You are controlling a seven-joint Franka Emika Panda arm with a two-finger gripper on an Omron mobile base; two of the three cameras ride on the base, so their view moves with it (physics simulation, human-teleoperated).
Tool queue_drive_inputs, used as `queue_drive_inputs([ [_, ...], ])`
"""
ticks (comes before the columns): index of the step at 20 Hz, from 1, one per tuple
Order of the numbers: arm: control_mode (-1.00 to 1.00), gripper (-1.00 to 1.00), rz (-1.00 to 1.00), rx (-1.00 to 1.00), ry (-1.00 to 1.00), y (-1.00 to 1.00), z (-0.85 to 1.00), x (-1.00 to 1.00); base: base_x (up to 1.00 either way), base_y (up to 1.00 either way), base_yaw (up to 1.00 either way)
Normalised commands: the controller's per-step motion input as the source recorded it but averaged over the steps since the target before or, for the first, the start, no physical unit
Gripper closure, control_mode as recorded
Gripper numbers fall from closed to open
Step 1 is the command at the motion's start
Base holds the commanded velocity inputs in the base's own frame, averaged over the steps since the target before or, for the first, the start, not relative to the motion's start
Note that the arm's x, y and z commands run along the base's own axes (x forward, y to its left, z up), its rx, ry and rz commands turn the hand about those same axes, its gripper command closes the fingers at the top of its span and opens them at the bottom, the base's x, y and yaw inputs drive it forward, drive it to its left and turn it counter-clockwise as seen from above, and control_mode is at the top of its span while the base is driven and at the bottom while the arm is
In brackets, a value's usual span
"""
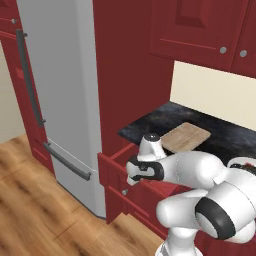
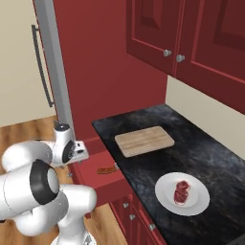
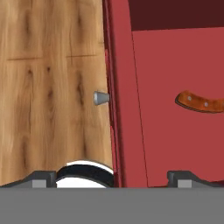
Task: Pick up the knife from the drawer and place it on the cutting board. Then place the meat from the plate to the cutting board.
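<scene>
The drawer (image 3: 175,131) stands pulled out, its front wall (image 3: 120,87) and silver knob (image 3: 101,98) running down the hand view. The knife (image 3: 201,101) lies on the drawer's red floor; its brown handle shows and the blade is cut off at the right edge. My gripper (image 3: 113,179) hovers open above the drawer's front wall with nothing in it, one fingertip over the floorboards and the other over the drawer, well short of the knife. The knife (image 2: 107,170) lies below the counter edge. The cutting board (image 2: 144,140) is bare. The meat (image 2: 181,190) rests on the plate (image 2: 201,203).
The board (image 1: 186,136) and plate sit on a dark stone counter (image 2: 210,158). Red wall cabinets (image 2: 191,33) hang above it. A tall grey fridge (image 1: 60,90) stands left of the drawer (image 1: 117,162). Wooden floor (image 1: 35,210) spreads in front.
</scene>
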Motion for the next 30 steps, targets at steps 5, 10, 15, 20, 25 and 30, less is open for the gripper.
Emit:
queue_drive_inputs([
  [5,-1.00,-1.00,0.06,0.00,0.01,-0.01,-0.33,0.19,0.00,0.00,0.00],
  [10,-1.00,-1.00,0.03,0.00,0.03,0.00,-0.28,0.24,0.00,0.00,0.00],
  [15,-1.00,-1.00,0.00,0.00,0.02,0.00,-0.21,0.20,0.00,0.00,0.00],
  [20,-1.00,-1.00,0.00,0.00,0.04,0.16,-0.29,0.00,0.00,0.00,0.00],
  [25,-1.00,-1.00,0.00,0.01,0.09,0.42,-0.36,0.00,0.00,0.00,0.00],
  [30,-1.00,-1.00,0.00,0.01,0.09,0.65,-0.25,-0.12,0.00,0.00,0.00],
])
